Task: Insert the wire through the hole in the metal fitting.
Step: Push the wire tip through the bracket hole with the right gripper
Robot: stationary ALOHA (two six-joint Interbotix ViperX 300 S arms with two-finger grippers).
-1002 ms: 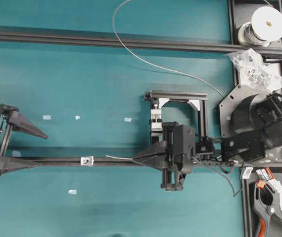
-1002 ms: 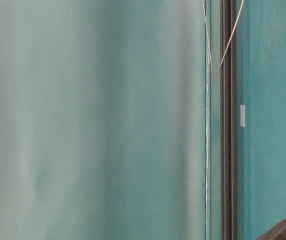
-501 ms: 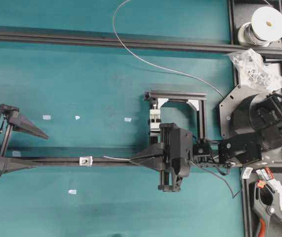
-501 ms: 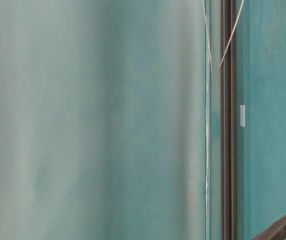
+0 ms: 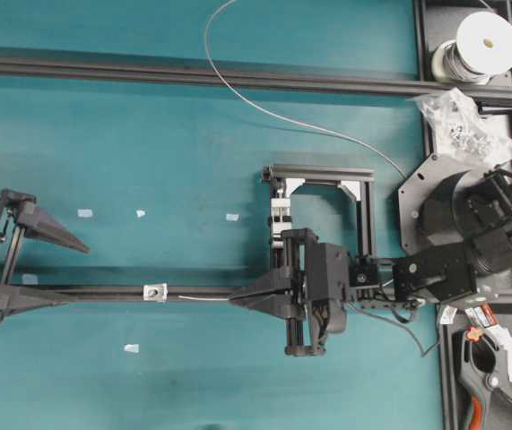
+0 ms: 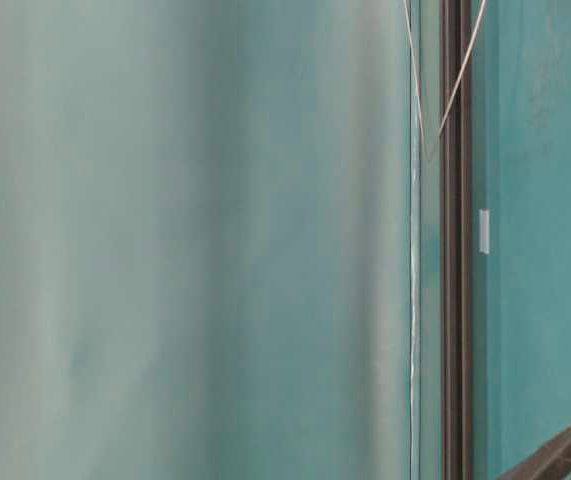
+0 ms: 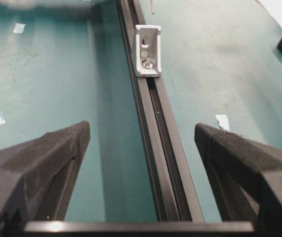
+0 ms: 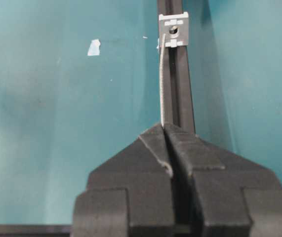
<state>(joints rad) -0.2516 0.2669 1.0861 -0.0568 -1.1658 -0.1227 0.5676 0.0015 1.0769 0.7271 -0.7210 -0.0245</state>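
Note:
The metal fitting (image 5: 155,292) is a small silver piece seated on the lower dark rail (image 5: 103,292). My right gripper (image 5: 231,298) hovers over that rail to its right, shut on the wire (image 5: 202,298), whose free tip ends just short of the fitting. In the right wrist view the wire (image 8: 162,79) rises from the shut gripper (image 8: 164,127) to beside the fitting (image 8: 174,29), left of its hole. My left gripper (image 5: 72,269) stands open at the rail's left end. Its wrist view shows the fitting (image 7: 147,49) ahead of the gripper (image 7: 141,133), nothing between the fingers (image 7: 47,158).
The wire's long run (image 5: 273,115) curves back over an upper rail (image 5: 193,73) toward a spool (image 5: 480,45). A small frame holding a white block (image 5: 281,219) stands behind my right gripper. A parts bag (image 5: 457,121), a clamp (image 5: 493,376) and tape scraps (image 5: 84,213) lie about.
My right gripper has slid left along the lower rail with the wire, bringing the wire's tip closer to the fitting. The left gripper has not moved.

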